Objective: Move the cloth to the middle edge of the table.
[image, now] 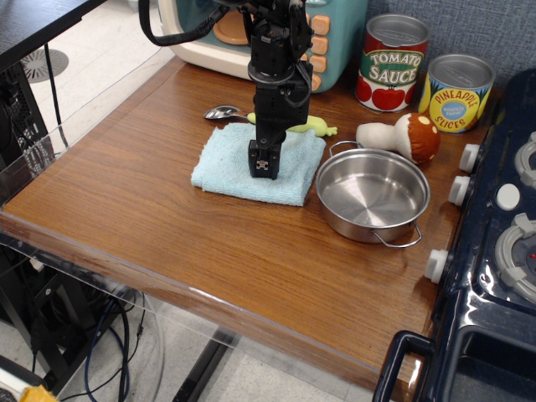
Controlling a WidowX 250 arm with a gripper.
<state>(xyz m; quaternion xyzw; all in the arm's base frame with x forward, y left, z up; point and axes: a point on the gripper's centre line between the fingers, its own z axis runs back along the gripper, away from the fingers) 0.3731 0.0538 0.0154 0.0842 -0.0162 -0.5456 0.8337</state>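
The light blue cloth lies flat on the brown wood-grain table, at its back middle, just left of the steel pot. My black gripper points straight down onto the middle of the cloth, its tip touching or pressing into the fabric. The jaws look closed together at the tip, but whether they pinch cloth cannot be made out. The arm hides part of the cloth's far edge.
A steel pot sits right of the cloth. A spoon and a yellow-green toy lie behind it. A toy mushroom, two cans, a teal toy appliance and the dark blue stove stand around.
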